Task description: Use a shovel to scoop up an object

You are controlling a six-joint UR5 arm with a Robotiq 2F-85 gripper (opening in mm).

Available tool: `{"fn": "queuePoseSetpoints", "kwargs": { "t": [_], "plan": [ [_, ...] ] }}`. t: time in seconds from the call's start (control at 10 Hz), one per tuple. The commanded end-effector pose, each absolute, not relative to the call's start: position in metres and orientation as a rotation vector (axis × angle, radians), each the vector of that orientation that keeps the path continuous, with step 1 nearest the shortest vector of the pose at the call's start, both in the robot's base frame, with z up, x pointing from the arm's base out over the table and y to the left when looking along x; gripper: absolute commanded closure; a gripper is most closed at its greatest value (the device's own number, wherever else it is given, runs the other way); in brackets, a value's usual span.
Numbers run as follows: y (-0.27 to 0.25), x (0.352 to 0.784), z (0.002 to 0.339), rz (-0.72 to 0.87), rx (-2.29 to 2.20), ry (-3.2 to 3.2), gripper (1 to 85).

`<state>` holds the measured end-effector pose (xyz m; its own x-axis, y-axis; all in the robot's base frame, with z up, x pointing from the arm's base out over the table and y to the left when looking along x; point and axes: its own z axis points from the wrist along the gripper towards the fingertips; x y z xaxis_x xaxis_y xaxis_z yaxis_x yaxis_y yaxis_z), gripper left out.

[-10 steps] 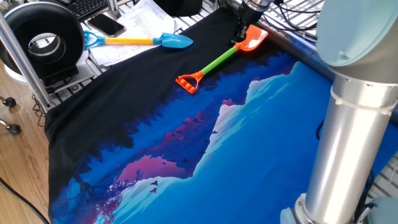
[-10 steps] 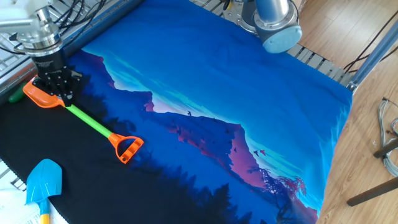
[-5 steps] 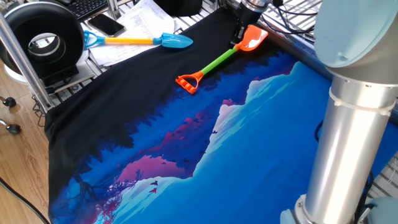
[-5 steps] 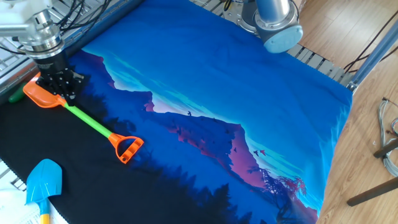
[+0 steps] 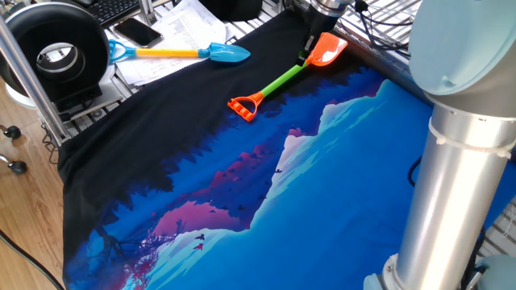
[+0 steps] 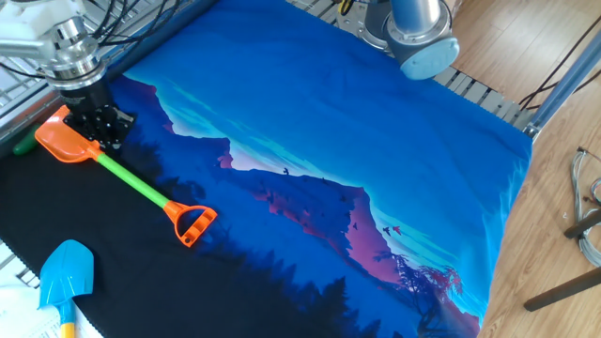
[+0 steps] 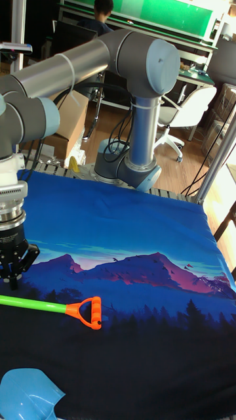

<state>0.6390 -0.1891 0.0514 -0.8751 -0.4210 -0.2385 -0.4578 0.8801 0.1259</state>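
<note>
A: Checked one fixed view first. Logged the gripper (image 5: pixel 309 45) no higher over the neck of the shovel (image 5: pixel 284 77) than half a second back. Found the shovel in the same spot, flat on the cloth (image 5: pixel 339 193), orange blade at the far edge. Left the blue shovel (image 5: pixel 181 53) out of it.

B: Confirmed in the other fixed view. Saw the gripper (image 6: pixel 100 134) shifted sideways and slightly off the blade-shaft joint, the shovel (image 6: pixel 133 183) unshifted below. Spotted what was probably the object (image 6: pixel 21 145), green, at the cloth's edge just beside the blade.

A: Could not tell from either whether the jaws stood spread or pressed together.

B: Same in the tall fixed view: gripper (image 7: pixel 13 274) above the green shaft (image 7: pixel 33 302), apart from it, finger gap unclear.

A: Judged no grasp made yet; shovel not lifted, scoop not begun. Expected another descent onto the neck to be needed.
</note>
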Motion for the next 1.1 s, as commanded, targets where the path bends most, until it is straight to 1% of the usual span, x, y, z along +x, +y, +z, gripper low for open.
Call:
{"fn": "queuePoseSetpoints", "kwargs": {
  "t": [0.0, 0.3, 0.6, 1.0],
  "plan": [
    [-0.188, 0.637, 0.052, 0.256, -0.595, 2.872, 84.0],
    [-0.205, 0.637, 0.049, 0.157, -0.638, 2.884, 84.3],
    [-0.211, 0.655, 0.052, 0.105, -0.602, 2.829, 84.3],
    [-0.209, 0.664, 0.054, 0.097, -0.640, 2.783, 84.3]
  ]
}}
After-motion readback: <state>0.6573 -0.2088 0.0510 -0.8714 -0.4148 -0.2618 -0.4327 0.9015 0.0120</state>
